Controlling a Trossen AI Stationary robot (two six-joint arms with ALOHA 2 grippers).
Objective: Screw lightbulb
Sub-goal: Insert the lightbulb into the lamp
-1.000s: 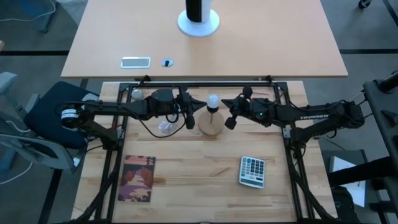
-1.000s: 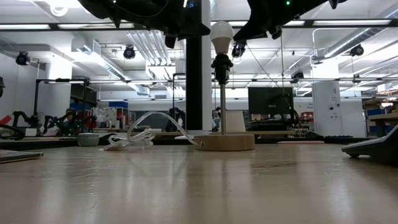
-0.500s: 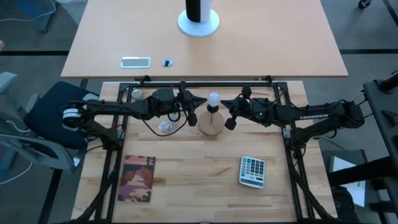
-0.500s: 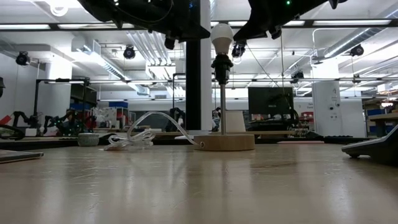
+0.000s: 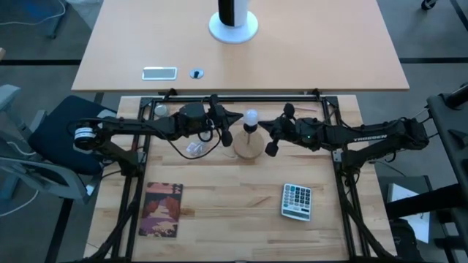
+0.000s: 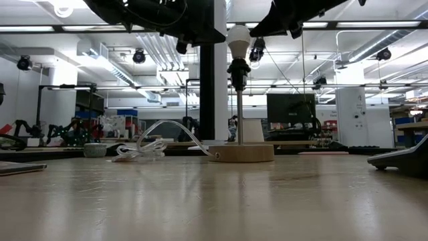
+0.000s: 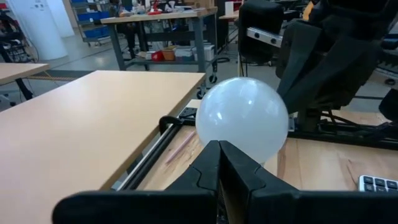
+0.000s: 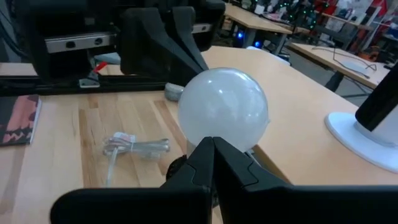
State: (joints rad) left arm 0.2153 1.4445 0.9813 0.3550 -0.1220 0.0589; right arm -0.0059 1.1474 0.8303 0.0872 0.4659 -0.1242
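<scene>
Your lightbulb (image 5: 251,117) already sits upright in the socket of the lamp stand (image 5: 248,146) near the desk's (image 5: 219,212) far edge. Both the left pincer (image 5: 232,119) and right pincer (image 5: 266,126) flank it, fingers pressed together, holding nothing; spread one before gripping, then twist gently.

1. The place was a robotics lab or workshop — a large open hall with long strip lights (image 6: 374,27) and exposed ducts along the ceiling.
2. Metal-legged workbenches (image 7: 158,15) stood on a bare grey floor, with blue storage bins (image 7: 93,12) behind them.
3. Other dark robot arms (image 6: 20,127) sat on far benches, near a dark computer monitor (image 6: 287,107).
4. A pale wooden tabletop (image 5: 241,212) carried a black metal frame (image 5: 139,183) — a fixed test rig.
</scene>
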